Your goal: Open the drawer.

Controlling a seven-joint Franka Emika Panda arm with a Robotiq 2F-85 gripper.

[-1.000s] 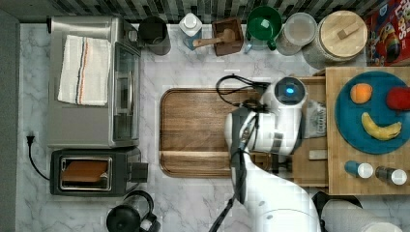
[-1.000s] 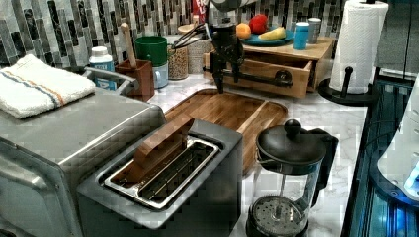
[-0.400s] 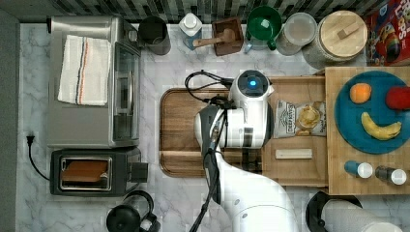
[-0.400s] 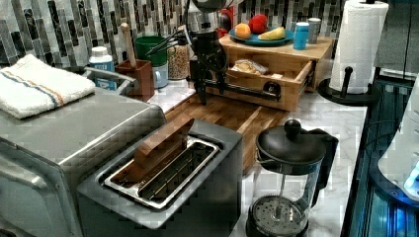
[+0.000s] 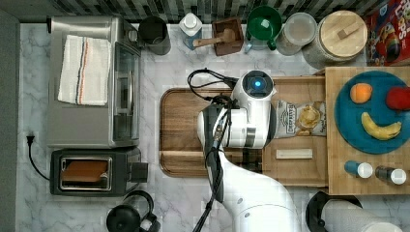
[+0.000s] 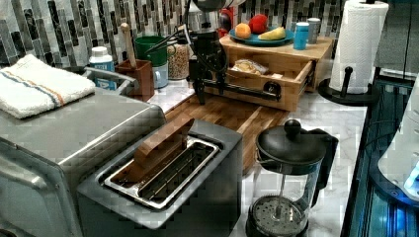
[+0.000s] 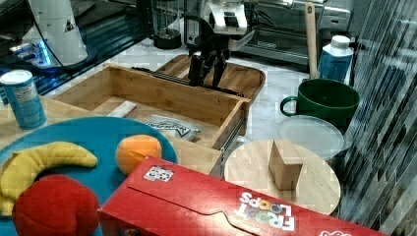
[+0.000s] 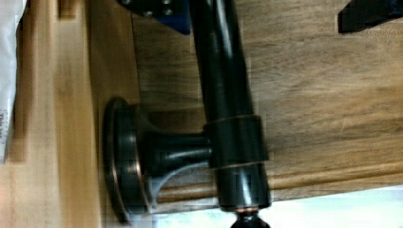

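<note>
Drawer [image 5: 295,140] pulled well out of wooden cabinet [image 6: 291,57], its front over brown tray [image 5: 186,130] on marble tabletop [image 5: 183,63]. Chip bag [image 5: 300,118] and pale block [image 5: 294,153] lie inside. Hand [image 7: 206,69] at black bar handle [image 6: 242,89], fingers [image 7: 195,69] straddling bar; whether clenched on it, cannot tell.

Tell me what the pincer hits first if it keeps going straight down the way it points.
Probably the wooden tray. The pincer points downward at the drawer's black bar handle, with the tray directly beneath. Depth is unclear, so it may clip the handle first.
</note>
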